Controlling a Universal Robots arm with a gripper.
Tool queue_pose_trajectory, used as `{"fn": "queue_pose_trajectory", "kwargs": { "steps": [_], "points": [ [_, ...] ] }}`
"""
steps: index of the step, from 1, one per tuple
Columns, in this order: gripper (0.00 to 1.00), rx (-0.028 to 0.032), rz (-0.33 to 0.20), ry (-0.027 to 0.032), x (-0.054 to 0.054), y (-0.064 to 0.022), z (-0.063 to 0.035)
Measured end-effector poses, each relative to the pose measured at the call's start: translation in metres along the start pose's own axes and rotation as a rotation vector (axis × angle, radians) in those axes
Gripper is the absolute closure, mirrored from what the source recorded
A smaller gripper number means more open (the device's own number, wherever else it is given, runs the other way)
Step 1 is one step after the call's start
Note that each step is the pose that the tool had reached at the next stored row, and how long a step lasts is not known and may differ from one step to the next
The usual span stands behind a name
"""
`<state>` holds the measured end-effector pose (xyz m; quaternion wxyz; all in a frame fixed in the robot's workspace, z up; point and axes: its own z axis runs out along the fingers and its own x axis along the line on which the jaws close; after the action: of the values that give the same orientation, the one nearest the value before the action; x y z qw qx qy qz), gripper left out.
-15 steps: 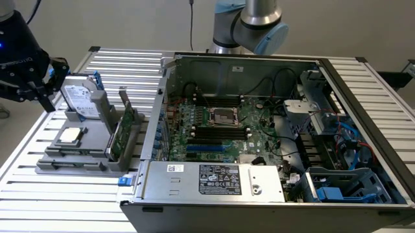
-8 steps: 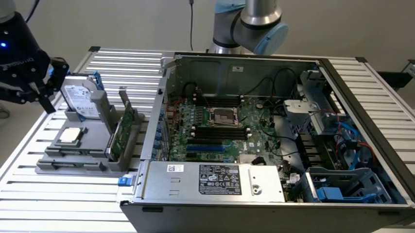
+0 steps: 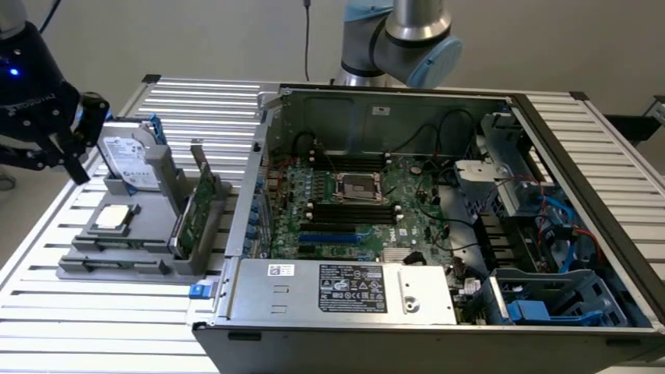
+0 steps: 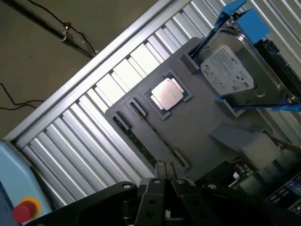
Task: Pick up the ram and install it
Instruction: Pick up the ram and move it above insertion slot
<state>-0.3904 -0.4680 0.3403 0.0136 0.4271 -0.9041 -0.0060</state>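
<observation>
Ram, a long thin green circuit-board stick [image 4: 140, 143], lies on its edge in a narrow slot along one side of the grey plastic holder [image 3: 156, 269], beside a second, similar slot. At the exterior view's far left the black gripper [image 3: 75, 167] hangs over the slatted aluminium worktop [image 3: 42, 312], apart from the holder. Its fingers [image 4: 160, 170] are pressed together with nothing between them, and in the wrist view they sit near one end of the ram's slot. Next on the holder come a square silver processor chip [image 3: 112, 219] lying flat and a silver hard drive in blue rails [image 3: 130, 160] standing upright. A broad green expansion card [image 3: 198, 210] stands on its edge on the holder's right side. Further right sits the open grey computer case [image 3: 582, 195]. Its green motherboard [image 3: 416, 210] carries long black memory slots [image 3: 353, 209] below the processor socket [image 3: 357, 185].
</observation>
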Motion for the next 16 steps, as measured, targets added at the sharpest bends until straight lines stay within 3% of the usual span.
{"fn": "queue_pose_trajectory", "kwargs": {
  "steps": [16],
  "points": [
    [0.89, 0.0152, -0.291, 0.018, -0.0001, -0.0001, 0.0042]
  ]
}}
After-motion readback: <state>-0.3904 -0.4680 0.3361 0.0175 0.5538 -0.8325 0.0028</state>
